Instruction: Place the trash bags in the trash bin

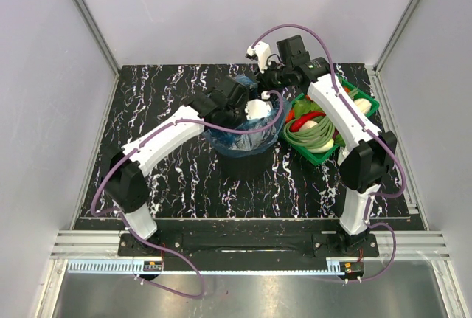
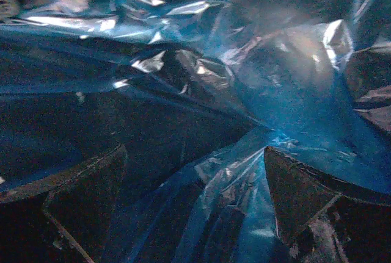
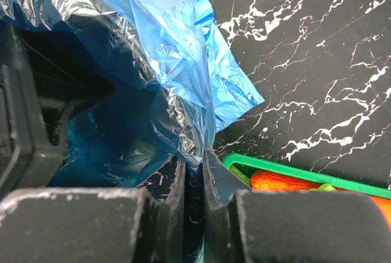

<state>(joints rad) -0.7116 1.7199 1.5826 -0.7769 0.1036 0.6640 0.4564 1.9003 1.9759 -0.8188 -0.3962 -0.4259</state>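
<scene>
A blue translucent trash bag [image 1: 247, 137] lies spread over and inside the black trash bin [image 1: 221, 142] at mid-table. My left gripper [image 1: 242, 111] reaches down into the bin's mouth. In the left wrist view its fingers [image 2: 299, 196] stand wide apart with blue film [image 2: 244, 177] loose between them, and it [image 2: 195, 174] is open. My right gripper [image 1: 274, 82] is at the bin's far right edge. In the right wrist view it [image 3: 195, 162] is shut on a fold of the bag [image 3: 177, 49], which drapes up and away from the fingertips.
A green tray [image 1: 366, 105] of vegetables stands just right of the bin, and its rim [image 3: 275, 170] lies close to my right fingers. The table is black marble-patterned [image 1: 162, 89], with white walls on three sides.
</scene>
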